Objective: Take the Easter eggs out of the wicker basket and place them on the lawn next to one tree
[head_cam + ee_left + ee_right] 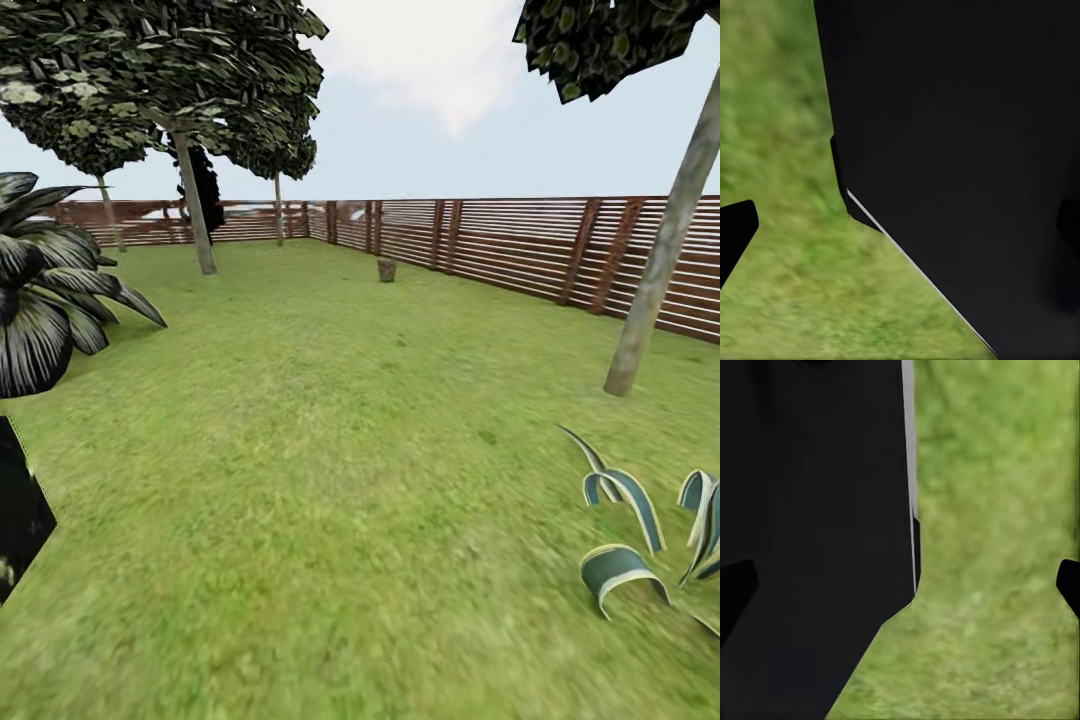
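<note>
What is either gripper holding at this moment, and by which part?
Nothing is held. In each wrist view the left gripper and right gripper fingertips stand wide apart, with no egg between them, over mottled green grass lawn.

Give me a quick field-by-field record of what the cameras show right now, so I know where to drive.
setting: lawn enclosed by a slatted wooden fence
basket: small brown object far ahead near the fence, likely the basket; too small to confirm
eggs: too far to make out
nearest tree: pale trunk ahead right
other trees: trunk ahead left, more by the far fence
plants: dark leafy one left, striped one lower right
grippers: wrist views show grass and dark robot body; fingertips at frame edges, wide apart
</note>
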